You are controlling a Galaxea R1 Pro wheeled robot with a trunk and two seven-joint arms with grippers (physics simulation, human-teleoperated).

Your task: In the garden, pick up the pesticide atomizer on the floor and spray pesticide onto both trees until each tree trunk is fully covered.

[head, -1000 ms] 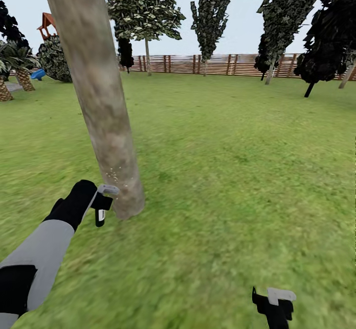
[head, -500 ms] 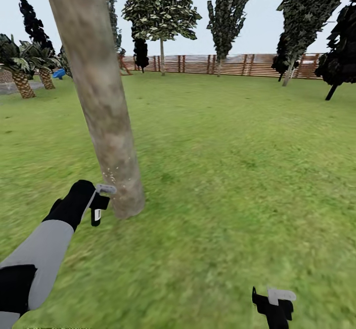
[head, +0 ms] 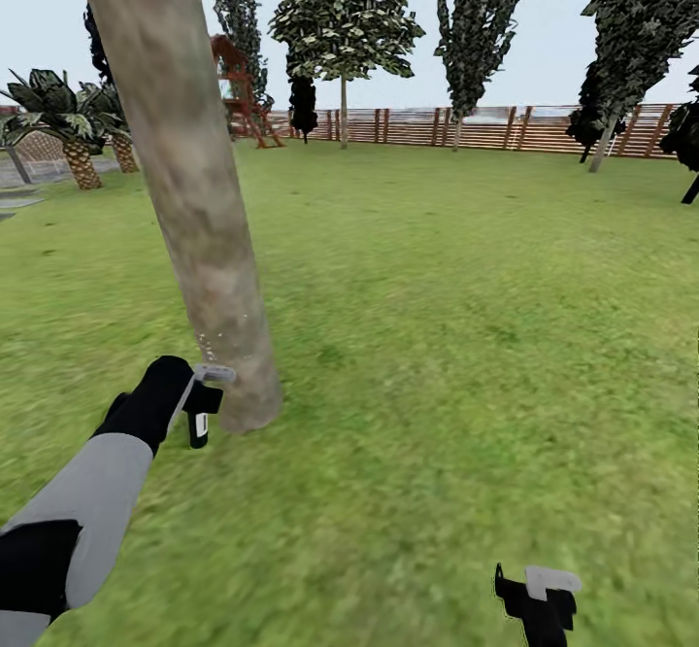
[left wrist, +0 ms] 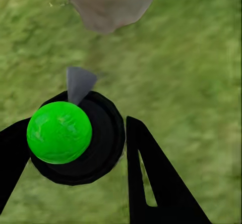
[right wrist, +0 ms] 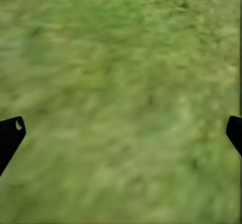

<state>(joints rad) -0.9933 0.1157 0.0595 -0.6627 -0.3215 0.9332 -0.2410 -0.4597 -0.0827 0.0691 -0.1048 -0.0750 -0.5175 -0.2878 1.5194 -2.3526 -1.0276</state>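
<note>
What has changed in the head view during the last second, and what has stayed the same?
The background slid rightward in the picture: fence, far trees and palms all shifted, and a red play tower came into sight. That means the camera turned left, not the things. The left gripper stays beside the base of the tree trunk, holding the atomizer. The right gripper stays low and open.

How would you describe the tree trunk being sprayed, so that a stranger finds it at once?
On the green lawn before the brown slat fence, look nearest the robot, by its left gripper. There the tree trunk rises as a thick, bare, mottled grey-tan column. The trees by the fence look thin-stemmed, and the palms have short, scaly trunks.
</note>
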